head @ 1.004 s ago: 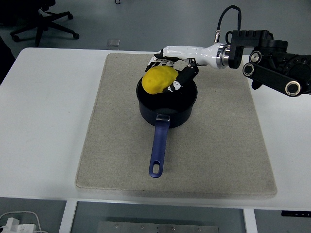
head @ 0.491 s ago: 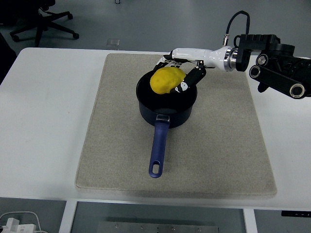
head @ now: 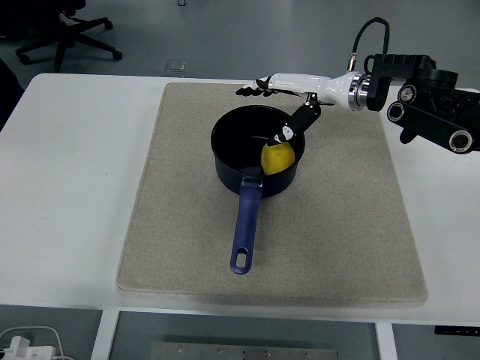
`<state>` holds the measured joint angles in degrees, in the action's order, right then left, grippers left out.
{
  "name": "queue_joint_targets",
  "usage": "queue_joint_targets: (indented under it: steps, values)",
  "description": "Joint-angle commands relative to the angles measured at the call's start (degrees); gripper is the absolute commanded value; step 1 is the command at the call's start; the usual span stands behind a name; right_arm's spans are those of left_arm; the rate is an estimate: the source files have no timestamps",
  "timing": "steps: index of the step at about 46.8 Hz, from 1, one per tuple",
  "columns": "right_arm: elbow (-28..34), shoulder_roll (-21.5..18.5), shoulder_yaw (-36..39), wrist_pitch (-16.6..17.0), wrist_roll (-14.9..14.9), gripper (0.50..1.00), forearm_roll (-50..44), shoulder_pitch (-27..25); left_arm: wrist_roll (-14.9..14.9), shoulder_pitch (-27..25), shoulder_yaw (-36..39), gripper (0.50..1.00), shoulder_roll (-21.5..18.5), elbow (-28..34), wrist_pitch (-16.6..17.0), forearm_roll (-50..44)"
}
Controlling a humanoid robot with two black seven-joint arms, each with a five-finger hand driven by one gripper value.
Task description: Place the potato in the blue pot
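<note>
The yellow potato [head: 277, 157] lies inside the blue pot [head: 229, 171], against its right inner wall and partly hidden by the rim. The pot stands on the grey mat with its blue handle [head: 244, 228] pointing toward me. My right hand [head: 279, 97] hovers over the pot's far right rim, fingers spread and holding nothing; its thumb [head: 295, 124] points down toward the potato. The left arm is out of view.
A grey mat [head: 337, 225] covers the middle of the white table [head: 67, 187]. An office chair base [head: 67, 34] stands on the floor beyond the far left corner. A white cable plug [head: 19, 346] shows below the near edge.
The right hand has let go of the potato, which dropped from above the rim into the pot. The fingers opened and the hand drew slightly back to the right.
</note>
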<state>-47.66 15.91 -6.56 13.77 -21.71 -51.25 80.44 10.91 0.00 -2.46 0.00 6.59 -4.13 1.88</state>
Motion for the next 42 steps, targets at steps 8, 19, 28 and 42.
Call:
queue_joint_targets:
  steps: [8,19,28,42]
  values:
    - [0.1,3.0,2.7,-0.2,0.1,0.938,7.3,-1.0,0.1,0.0,0.0,0.994,0.0,0.0,0.0,0.0]
    - [1.5,6.8,3.8,-0.9,0.2,0.938,22.8,-2.4,0.1,0.0,0.0,0.994,0.0,0.0,0.0,0.0]
    - [6.3,8.7,3.8,-1.6,0.2,0.938,38.7,-5.6,0.0,0.0,0.0,0.994,0.0,0.0,0.0,0.1]
    - [11.2,10.8,3.9,-1.5,1.1,0.938,59.9,-12.0,0.1,0.0,0.0,0.996,0.0,0.0,0.0,0.0]
